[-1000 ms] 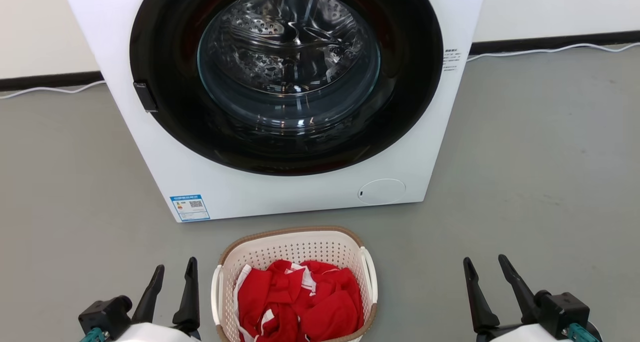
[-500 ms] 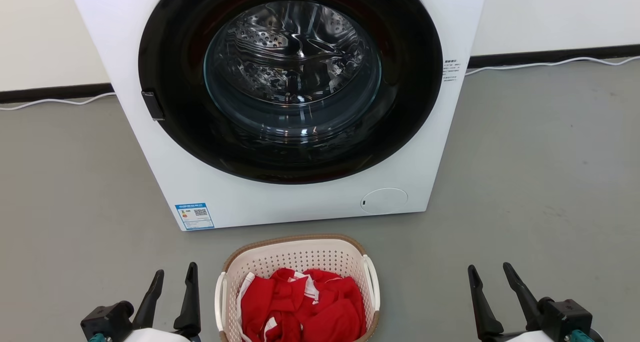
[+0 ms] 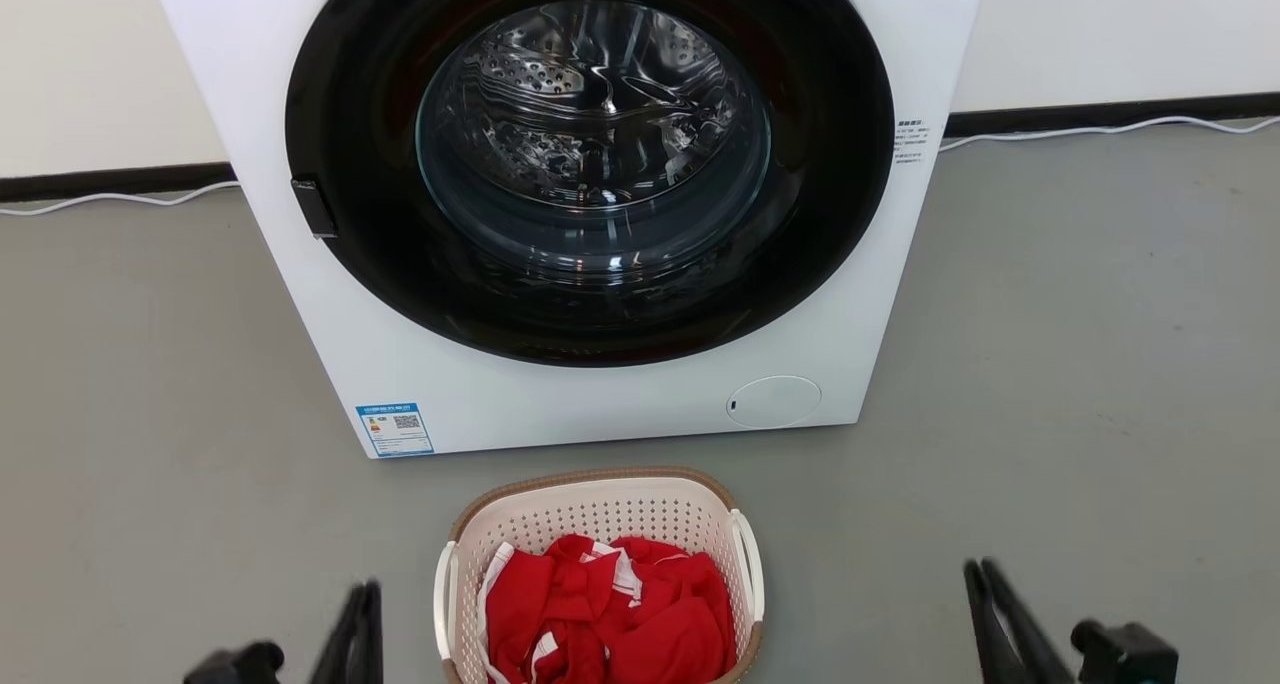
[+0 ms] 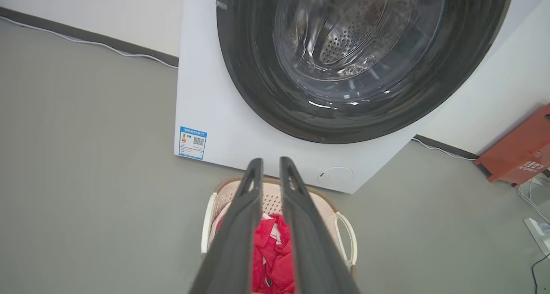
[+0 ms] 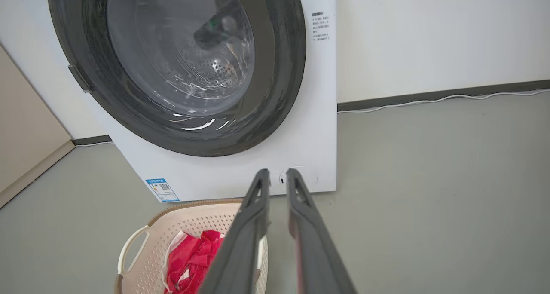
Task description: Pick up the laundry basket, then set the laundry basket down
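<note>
Cream perforated laundry basket (image 3: pixel 600 512), brown-rimmed, holds red cloth (image 3: pixel 610 614).

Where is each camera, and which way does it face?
Head view: on the head, facing forward and down at washing machine and laundry basket; left gripper, right gripper at bottom corners.
Left wrist view: on the left wrist, looking along its fingers toward the basket.
Right wrist view: on the right wrist, looking along its fingers toward the machine.
Shared: machine, basket, red clothes.
</note>
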Available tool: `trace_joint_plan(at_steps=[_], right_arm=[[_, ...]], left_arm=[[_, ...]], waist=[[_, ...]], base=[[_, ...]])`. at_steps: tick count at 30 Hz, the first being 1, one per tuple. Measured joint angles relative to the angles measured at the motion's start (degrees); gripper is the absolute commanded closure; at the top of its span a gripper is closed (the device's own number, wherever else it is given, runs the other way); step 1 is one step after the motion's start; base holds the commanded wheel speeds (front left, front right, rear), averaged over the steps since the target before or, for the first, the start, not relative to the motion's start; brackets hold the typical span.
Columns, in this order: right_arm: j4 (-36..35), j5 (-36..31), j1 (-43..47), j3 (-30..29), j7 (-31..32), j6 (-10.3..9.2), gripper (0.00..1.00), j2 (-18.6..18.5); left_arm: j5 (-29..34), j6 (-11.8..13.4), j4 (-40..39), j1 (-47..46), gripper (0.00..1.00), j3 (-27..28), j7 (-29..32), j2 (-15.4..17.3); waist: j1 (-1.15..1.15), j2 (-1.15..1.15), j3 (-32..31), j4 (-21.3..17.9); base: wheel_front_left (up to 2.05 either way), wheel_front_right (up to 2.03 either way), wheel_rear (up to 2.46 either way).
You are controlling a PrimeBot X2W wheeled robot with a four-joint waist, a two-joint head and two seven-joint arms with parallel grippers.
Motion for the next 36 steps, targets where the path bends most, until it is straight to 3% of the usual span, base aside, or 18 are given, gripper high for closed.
trace_joint_plan(at_steps=[5,36], right_arm=[[2.50,0.92,1.78,-0.01,0.33,0.00,1.00,0.22],[1.09,21.60,0.91,-1.44,5.35,0.00,1.00,0.24]], left_arm=[[-0.88,0.00,2.52,2.17,1.00,-0.03,0.54,-0.78],[-17.29,0.00,0.25,1.44,1.00,0.77,5.59,-0.78]], waist=[[0.00,0.00,0.02,0.08],[0.02,0.00,0.43,1.11]], base=[[0.00,0.00,0.00],[0.00,0.00,0.00]])
